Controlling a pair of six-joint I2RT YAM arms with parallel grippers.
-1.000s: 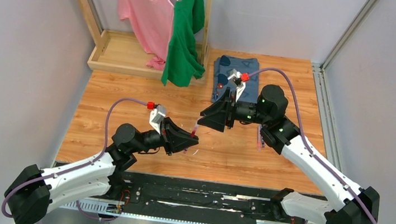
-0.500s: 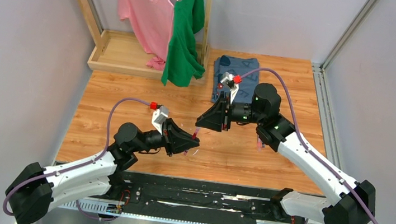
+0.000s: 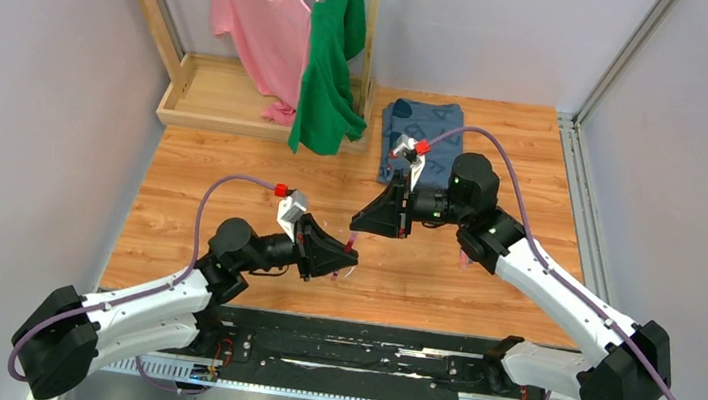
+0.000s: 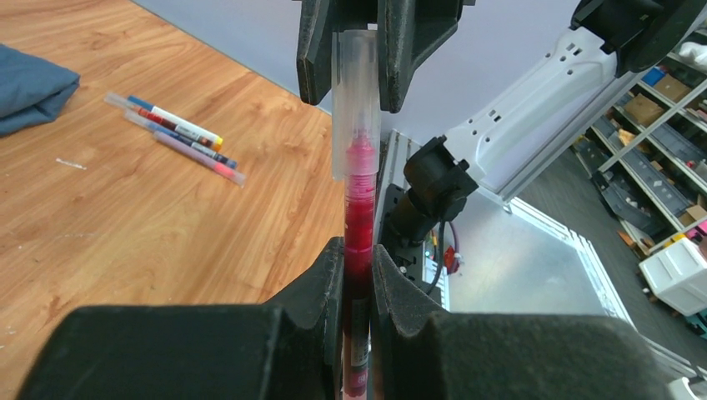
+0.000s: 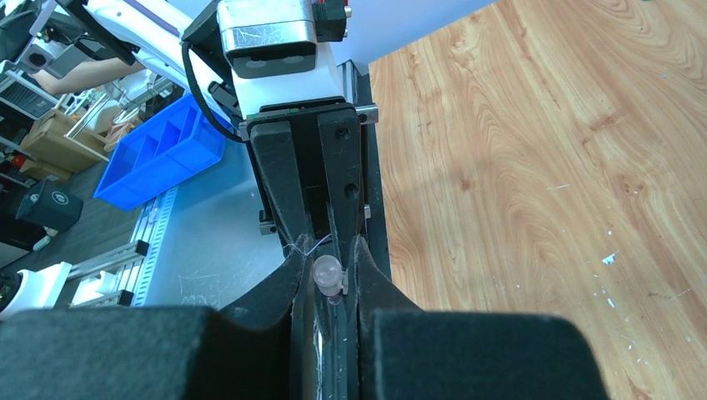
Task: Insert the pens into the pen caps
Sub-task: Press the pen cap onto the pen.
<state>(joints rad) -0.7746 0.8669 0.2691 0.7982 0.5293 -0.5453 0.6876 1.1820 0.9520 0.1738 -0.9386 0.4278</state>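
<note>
Meeting in the air above the wooden table [image 3: 230, 196], two robot arms lined up a red pen [image 4: 358, 217] with its clear cap [image 4: 343, 150]. The left gripper [image 4: 357, 250] pinched the barrel tight, tip pointing away, apparently so the shaft would not slip under a push. The right gripper [image 4: 357, 96] was pressed onto the cap from both sides, its open end facing the pen. The tip sat inside the mouth but looked not fully seated. Held clear of the table, both parts could be driven straight together. Spare pens [image 4: 179, 137] lay flat on the right, a folded blue cloth [image 4: 29, 83] farther back.
</note>
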